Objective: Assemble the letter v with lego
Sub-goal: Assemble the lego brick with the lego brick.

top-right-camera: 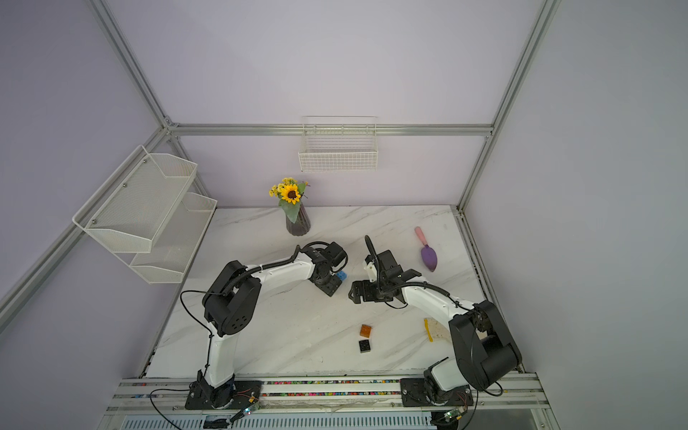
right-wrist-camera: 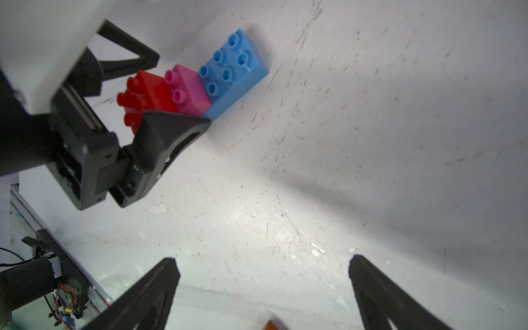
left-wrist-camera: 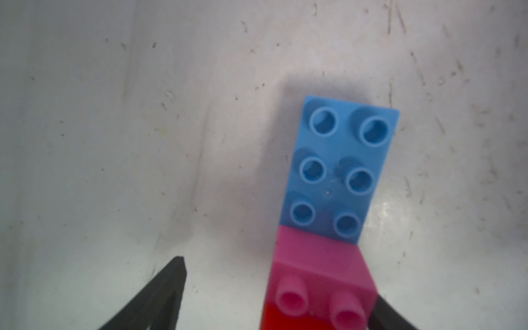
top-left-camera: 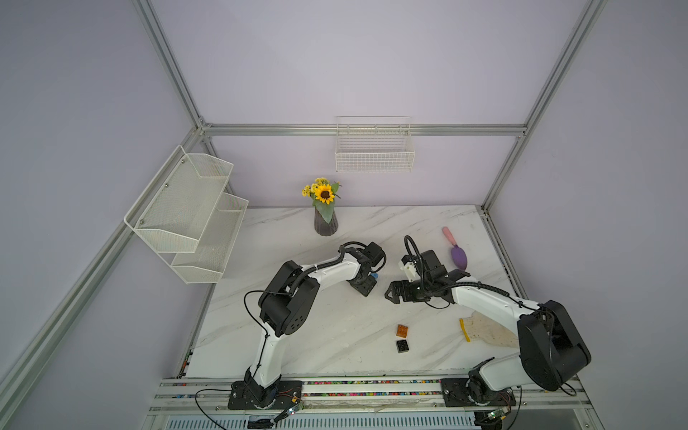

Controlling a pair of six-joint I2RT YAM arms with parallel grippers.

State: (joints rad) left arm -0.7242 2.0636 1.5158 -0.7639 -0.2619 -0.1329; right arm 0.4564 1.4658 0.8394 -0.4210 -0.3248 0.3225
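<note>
While the left gripper [right-wrist-camera: 181, 91] and right gripper [right-wrist-camera: 263, 260] gape wide, the scratched marble-look tabletop [top-left-camera: 335, 327] sits between lavender walls [top-left-camera: 335, 74].

The blue brick [left-wrist-camera: 340, 168], pink brick [left-wrist-camera: 317, 257] and red brick [right-wrist-camera: 154, 91] are smooth, shiny plastic. The bench [right-wrist-camera: 371, 143] looks like white marble, scratched and speckled. The rack [top-left-camera: 186, 208] at middle left is white metal mesh.

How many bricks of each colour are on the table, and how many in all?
blue brick: 1
pink brick: 1
red brick: 1
orange brick: 1
black brick: 1
Total: 5
</note>
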